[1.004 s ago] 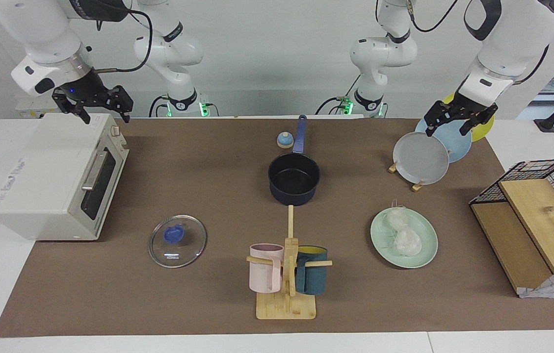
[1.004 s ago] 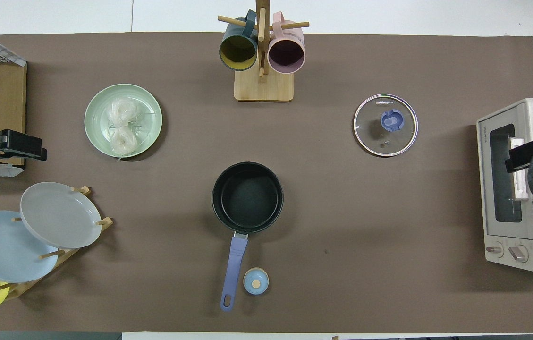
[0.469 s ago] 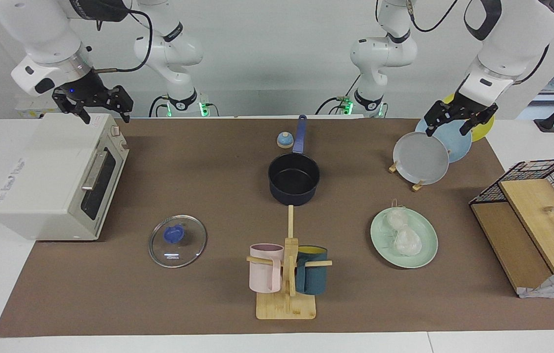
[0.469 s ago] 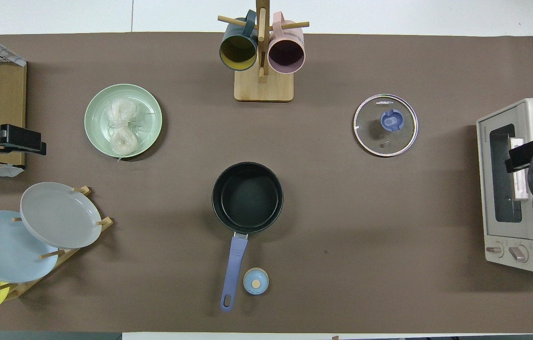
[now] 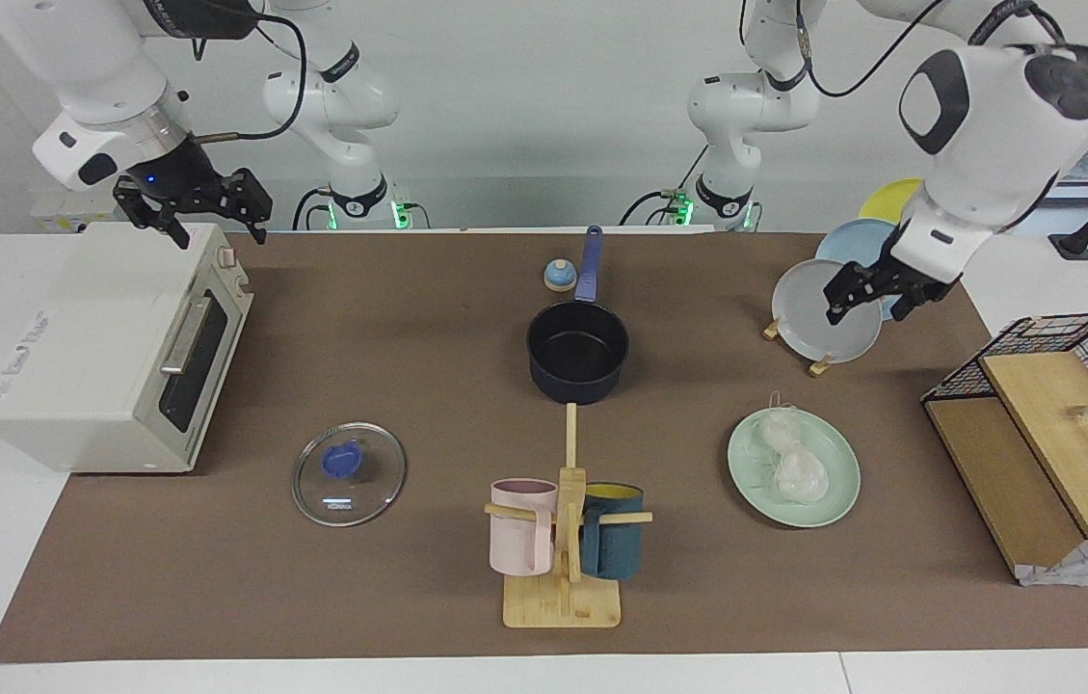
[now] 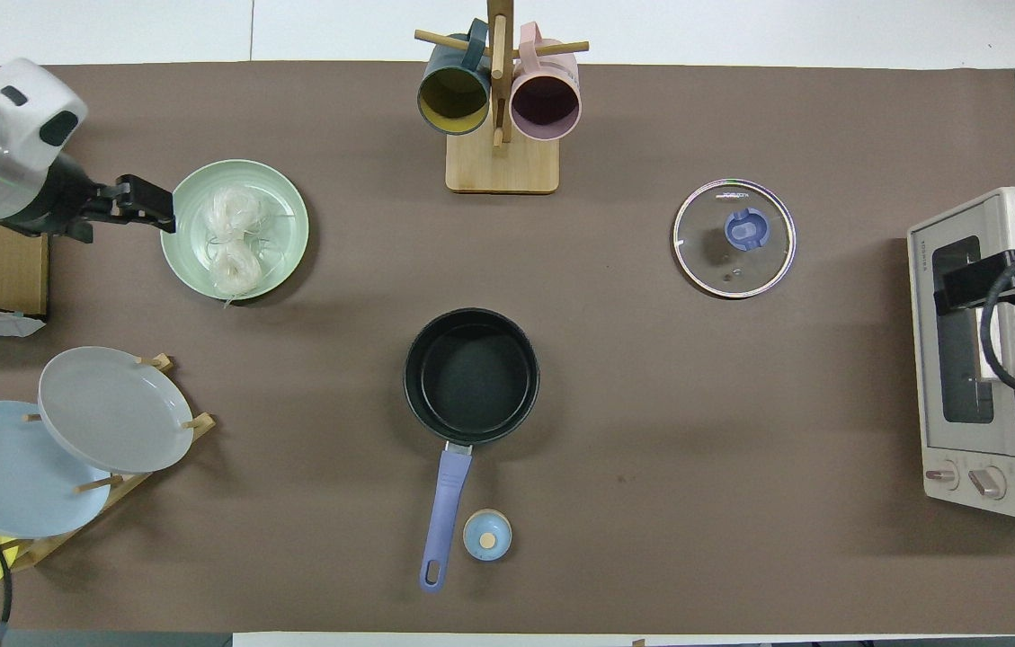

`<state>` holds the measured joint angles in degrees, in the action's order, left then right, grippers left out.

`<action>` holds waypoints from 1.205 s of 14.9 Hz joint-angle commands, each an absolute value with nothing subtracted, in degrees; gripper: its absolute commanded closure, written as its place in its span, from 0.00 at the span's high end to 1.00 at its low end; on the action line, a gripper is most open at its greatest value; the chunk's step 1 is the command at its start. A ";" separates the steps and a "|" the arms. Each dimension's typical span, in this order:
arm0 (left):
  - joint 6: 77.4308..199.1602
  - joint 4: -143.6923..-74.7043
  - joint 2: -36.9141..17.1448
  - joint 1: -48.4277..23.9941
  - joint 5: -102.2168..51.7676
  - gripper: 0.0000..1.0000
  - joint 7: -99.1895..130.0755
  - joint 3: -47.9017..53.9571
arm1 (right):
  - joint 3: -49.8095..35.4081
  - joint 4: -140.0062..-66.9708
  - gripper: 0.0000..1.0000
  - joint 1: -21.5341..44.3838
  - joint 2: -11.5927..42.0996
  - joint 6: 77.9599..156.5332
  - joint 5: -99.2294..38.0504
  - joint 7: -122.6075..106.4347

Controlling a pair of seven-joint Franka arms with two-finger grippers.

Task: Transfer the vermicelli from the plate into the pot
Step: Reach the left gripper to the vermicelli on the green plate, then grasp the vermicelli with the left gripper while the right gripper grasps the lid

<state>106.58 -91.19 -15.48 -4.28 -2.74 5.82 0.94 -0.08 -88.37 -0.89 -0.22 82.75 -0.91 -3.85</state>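
The vermicelli (image 5: 794, 461), two whitish noodle bundles, lies on the pale mint-green plate (image 5: 840, 496), toward the left arm's end of the table. It shows on the plate (image 6: 287, 208) in the overhead view (image 6: 233, 238) too. The dark navy pot (image 5: 577, 352) with its blue handle stands empty mid-table (image 6: 471, 376), nearer to the robots than the plate. My left gripper (image 5: 873, 295) is open and empty, up in the air by the plate's rim (image 6: 150, 202). My right gripper (image 5: 204, 207) is open and empty, waiting over the toaster oven (image 6: 966, 288).
A rack with grey (image 5: 828, 313), light blue and yellow plates stands near the left arm. A mug tree (image 5: 563, 540) with pink and teal mugs, a glass lid (image 5: 349, 474), a toaster oven (image 5: 100, 347), a small blue bell (image 5: 558, 276) and a wire basket (image 5: 1054, 386) surround the pot.
My left arm has swung out from over the plate rack, and its gripper now hangs lower, at the mint-green plate's rim. The right gripper has shifted only slightly.
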 commanded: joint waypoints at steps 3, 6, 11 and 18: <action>115.39 -88.50 -26.88 -6.85 -2.55 1.00 7.03 0.26 | -0.44 -89.47 1.00 1.93 2.89 89.02 -1.58 -2.12; 116.89 -88.68 -28.47 -7.12 -2.46 1.00 7.03 0.26 | -0.53 -89.47 1.00 3.33 7.37 93.59 -1.49 -1.41; 120.76 -92.19 -29.18 -8.00 1.40 1.00 6.51 0.35 | -0.53 -91.31 1.00 3.96 11.95 101.58 -1.41 -1.14; 122.43 -94.22 -28.92 -8.26 1.85 0.78 6.33 0.35 | -0.62 -99.75 1.00 4.75 13.26 116.09 -1.58 -1.14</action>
